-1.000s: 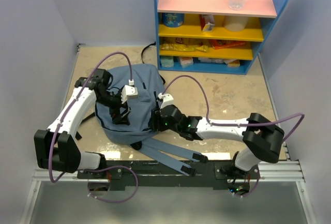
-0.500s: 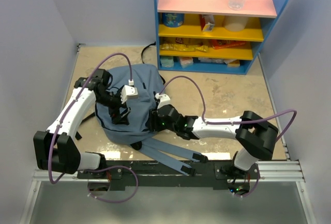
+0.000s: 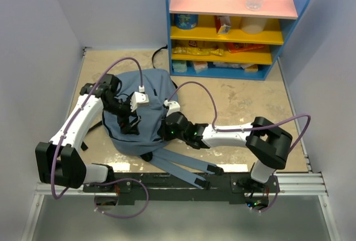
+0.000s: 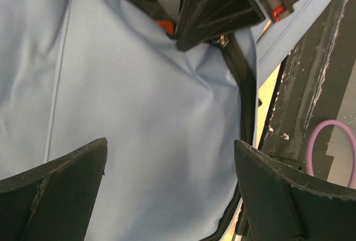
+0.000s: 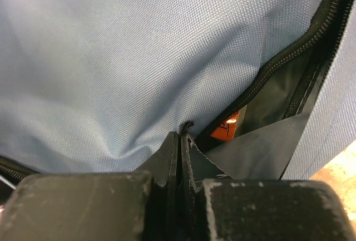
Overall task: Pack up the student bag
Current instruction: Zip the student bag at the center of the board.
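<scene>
Student bag [image 3: 153, 85] flat on the table [image 3: 245, 99], left of centre, padded shoulder straps [image 3: 186, 166] trailing to the near edge. Right hand [image 5: 181, 139] pinched fully shut on a fold of fabric at the bag's unzipped opening; something orange [image 5: 229, 125] inside. Left hand [image 4: 169, 152] spread wide above the bag's front panel, gripping nothing. Beyond, against the far wall, a blue shelf unit [image 3: 168, 29] with packets and bottles.

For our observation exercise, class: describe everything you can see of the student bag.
The student bag is soft grey-blue fabric, lying on the table, its shoulder straps trailing toward the arm bases. Its black zip gapes open, showing dark lining and something orange. The right gripper pinches fabric at the opening; the open left gripper hovers over it.
</scene>
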`<state>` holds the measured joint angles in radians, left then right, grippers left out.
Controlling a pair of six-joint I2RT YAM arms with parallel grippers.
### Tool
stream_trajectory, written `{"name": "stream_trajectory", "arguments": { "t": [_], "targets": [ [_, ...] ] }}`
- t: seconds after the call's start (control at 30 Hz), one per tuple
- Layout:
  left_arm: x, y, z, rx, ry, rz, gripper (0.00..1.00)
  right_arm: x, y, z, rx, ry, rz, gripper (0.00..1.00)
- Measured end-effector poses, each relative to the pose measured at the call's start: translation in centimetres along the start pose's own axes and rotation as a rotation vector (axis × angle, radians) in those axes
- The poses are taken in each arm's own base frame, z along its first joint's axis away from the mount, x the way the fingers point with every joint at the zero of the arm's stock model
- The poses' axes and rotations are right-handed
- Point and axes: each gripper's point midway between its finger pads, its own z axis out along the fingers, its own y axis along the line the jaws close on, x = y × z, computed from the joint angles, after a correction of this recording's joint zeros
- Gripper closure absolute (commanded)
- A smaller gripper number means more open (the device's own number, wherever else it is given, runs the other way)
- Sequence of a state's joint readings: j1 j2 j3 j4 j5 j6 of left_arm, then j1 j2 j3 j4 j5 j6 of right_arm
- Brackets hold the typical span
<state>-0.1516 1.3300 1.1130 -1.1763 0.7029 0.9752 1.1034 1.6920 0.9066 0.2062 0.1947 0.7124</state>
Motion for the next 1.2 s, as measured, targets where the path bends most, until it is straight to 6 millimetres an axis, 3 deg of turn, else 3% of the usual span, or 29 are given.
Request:
{"name": "stream_trajectory", "arguments": {
  "t": [0.2,0.5,1.1,1.2],
  "targets": [
    [-2.3,-1.1,0.6,0.029,-0.016,0.049,0.0,-1.8,0.6,-1.5,-0.005,-0.034,-0.013,1.0],
    [-3.4,-2.7,1.2,0.072,-0.012,0.018,0.0,-5.3,2.4,-4.6,-0.061,-0.124,-0.011,1.0],
    [-4.2,-3.8,0.5,0.084,-0.042,0.009,0.0,-5.0,1.1,-5.7,-0.032,-0.127,0.028,1.0],
    [-3.8,-3.8,0.6,0.08,-0.036,0.009,0.0,-4.9,0.7,-6.1,-0.029,-0.129,0.045,0.92]
  ]
}}
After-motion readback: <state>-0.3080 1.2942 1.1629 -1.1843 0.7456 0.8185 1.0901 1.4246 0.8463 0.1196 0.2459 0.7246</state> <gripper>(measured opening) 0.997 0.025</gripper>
